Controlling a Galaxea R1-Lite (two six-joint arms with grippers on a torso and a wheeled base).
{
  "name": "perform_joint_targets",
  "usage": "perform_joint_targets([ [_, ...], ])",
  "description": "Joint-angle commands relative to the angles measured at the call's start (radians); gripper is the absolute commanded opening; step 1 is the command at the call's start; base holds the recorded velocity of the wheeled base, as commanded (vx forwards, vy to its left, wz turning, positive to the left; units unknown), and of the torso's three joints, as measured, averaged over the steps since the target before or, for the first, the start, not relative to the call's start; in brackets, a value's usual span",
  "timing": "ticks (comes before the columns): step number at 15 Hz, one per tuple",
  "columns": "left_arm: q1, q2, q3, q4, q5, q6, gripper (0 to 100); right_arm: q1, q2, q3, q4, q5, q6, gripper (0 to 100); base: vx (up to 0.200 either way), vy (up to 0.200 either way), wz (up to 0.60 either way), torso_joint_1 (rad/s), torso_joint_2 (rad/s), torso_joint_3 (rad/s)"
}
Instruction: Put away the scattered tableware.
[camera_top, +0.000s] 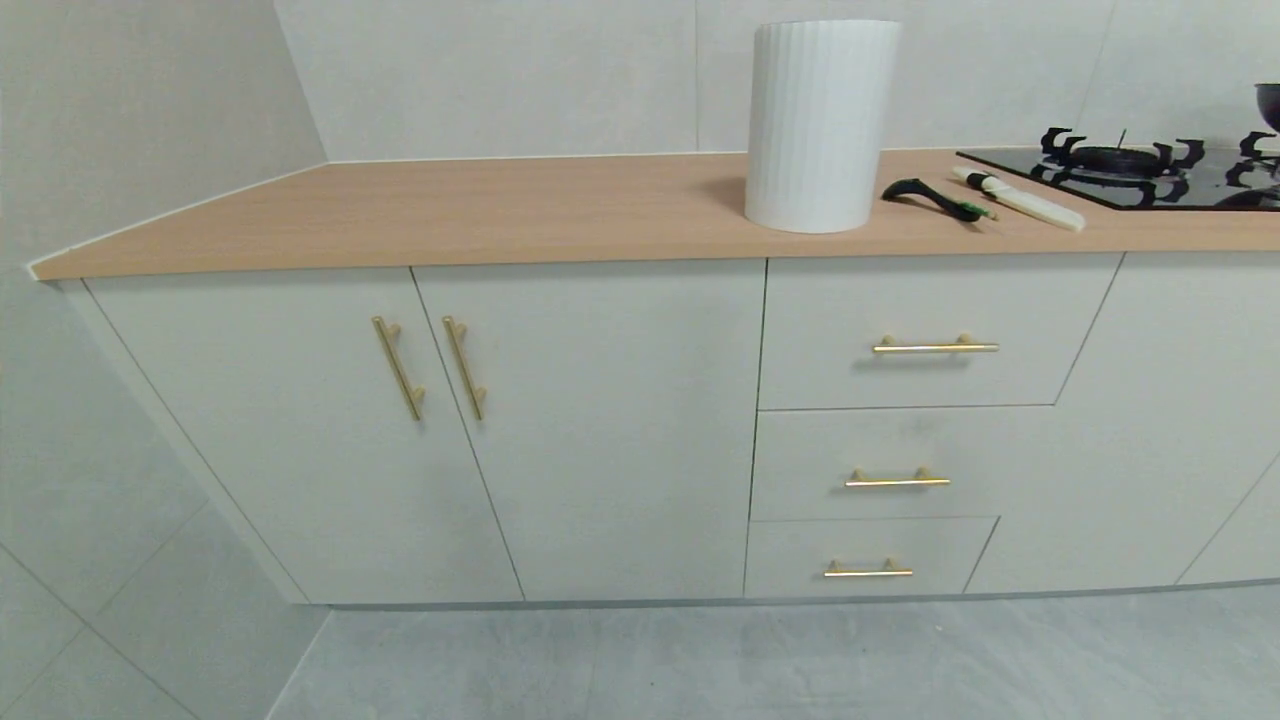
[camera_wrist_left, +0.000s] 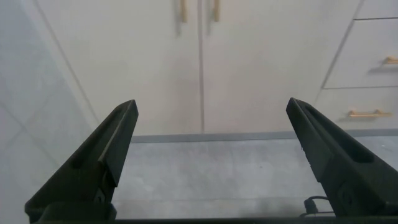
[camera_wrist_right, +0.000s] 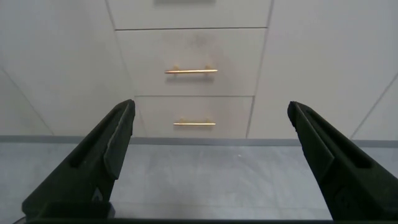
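— Well, where does the tableware lie?
— From the head view you have two pieces on the wooden countertop: a black-handled utensil and, just beside it, a long white-handled utensil. Both lie between the tall ribbed white holder and the glossy black gas hob, near the counter's front edge. Bare wood runs wide to the holder's left, so you have room there.
— And the left fingers?
— In the left wrist view your left gripper is spread wide and empty. It sits low before the flat double doors and the grey tiled floor, well apart from the utensils.
— The right?
— In the right wrist view your right gripper gapes just as wide, empty too, and faces the lower drawers with their slim brass handles.
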Motion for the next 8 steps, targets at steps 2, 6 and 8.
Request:
perform_joint_targets([
  [2,0.001,0.001,0.0,0.0,0.0,0.001,100,0.0,0.002,0.0,0.0,0.0,0.0,100,0.0,-0.1,0.0,0.001,0.0,0.004],
  [6,0.001,0.001,0.0,0.0,-0.001,0.001,100,0.0,0.002,0.0,0.0,0.0,0.002,100,0.0,0.0,0.0,0.0,0.0,0.0],
  [8,0.001,0.001,0.0,0.0,0.0,0.001,100,0.0,0.002,0.0,0.0,-0.001,0.003,100,0.0,0.0,0.0,0.0,0.0,0.0],
])
